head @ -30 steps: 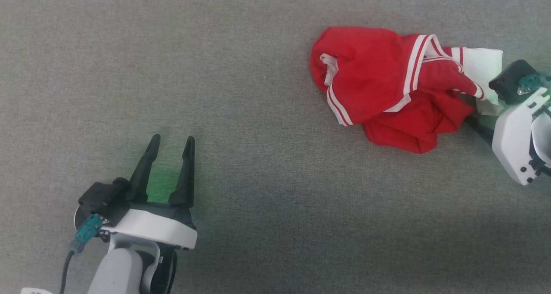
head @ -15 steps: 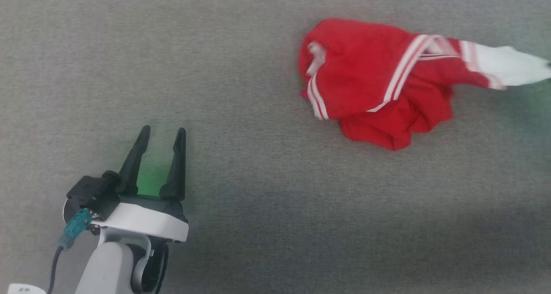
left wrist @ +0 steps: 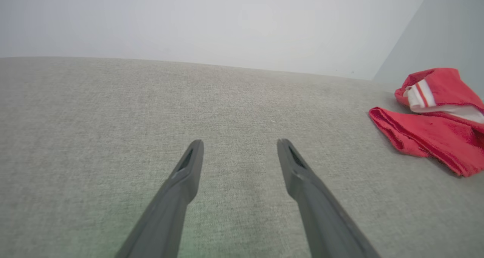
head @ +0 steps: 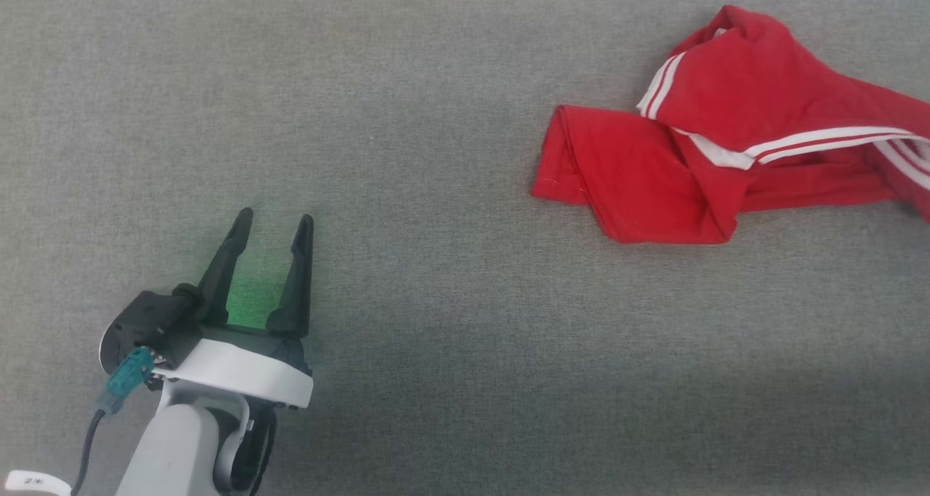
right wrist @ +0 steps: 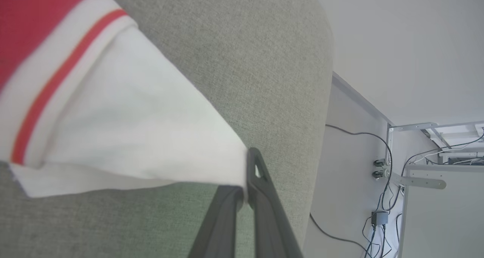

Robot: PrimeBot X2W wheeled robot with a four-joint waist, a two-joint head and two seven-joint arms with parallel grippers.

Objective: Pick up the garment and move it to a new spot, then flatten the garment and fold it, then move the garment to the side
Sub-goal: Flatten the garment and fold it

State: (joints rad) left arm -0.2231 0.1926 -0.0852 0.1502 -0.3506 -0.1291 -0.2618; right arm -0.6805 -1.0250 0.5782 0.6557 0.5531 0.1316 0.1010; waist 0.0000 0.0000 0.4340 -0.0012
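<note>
Head view: left gripper (head: 275, 218) sits at 7 o'clock, fingers pointing to 12, spread apart with nothing between them. There is a green tint (head: 251, 300) on the grey surface (head: 436, 191) in the gap. The garment (head: 654, 184) lies at 2 o'clock, well apart from that gripper. It is rumpled, with a red body, white stripe bands across it, and one hem corner folded out toward 9. Its right part runs off the frame edge at 3 o'clock.

Left wrist view: left gripper (left wrist: 239, 142) jaws released and wide, tips above bare grey surface. Garment (left wrist: 427, 137) at 3 o'clock, lying on the surface, near the pale wall (left wrist: 227, 23) corner, not touching the fingers.

Right wrist view: right gripper (right wrist: 244, 184) at 6 o'clock, fingers clenched on the tip of the garment's white sleeve end (right wrist: 124, 137). The cloth fans out from the pinch toward 10 o'clock, and a red-and-white stripe band shows near the top left. Grey surface is behind it. Cables (right wrist: 382, 167) on a white panel at 4 o'clock.
</note>
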